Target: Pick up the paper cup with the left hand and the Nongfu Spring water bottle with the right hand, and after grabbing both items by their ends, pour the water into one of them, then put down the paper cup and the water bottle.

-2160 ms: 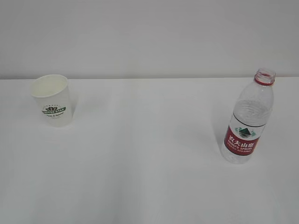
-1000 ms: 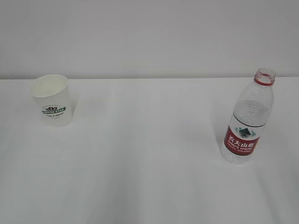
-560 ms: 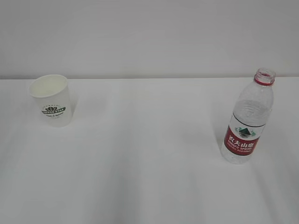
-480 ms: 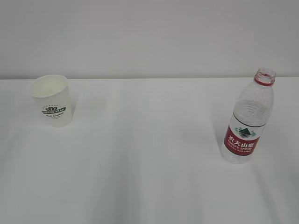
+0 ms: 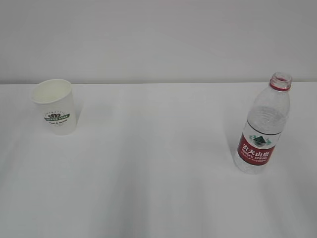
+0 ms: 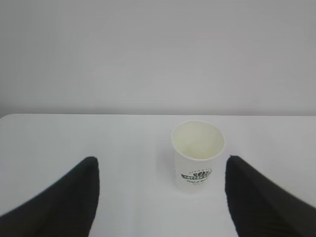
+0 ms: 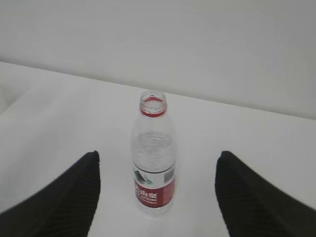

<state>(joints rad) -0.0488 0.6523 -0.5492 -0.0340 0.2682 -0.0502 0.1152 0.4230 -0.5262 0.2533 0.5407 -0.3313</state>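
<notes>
Both grippers [image 6: 158,197] [image 7: 157,197] open, empty; cup [image 5: 54,106] left of bottle [image 5: 262,131], likely light, crushable: grip gently near base; bottle uncapped, slick: grip low, upright.

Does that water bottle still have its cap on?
No, the water bottle stands with its mouth open above the red neck ring, and no cap is on it.
</notes>
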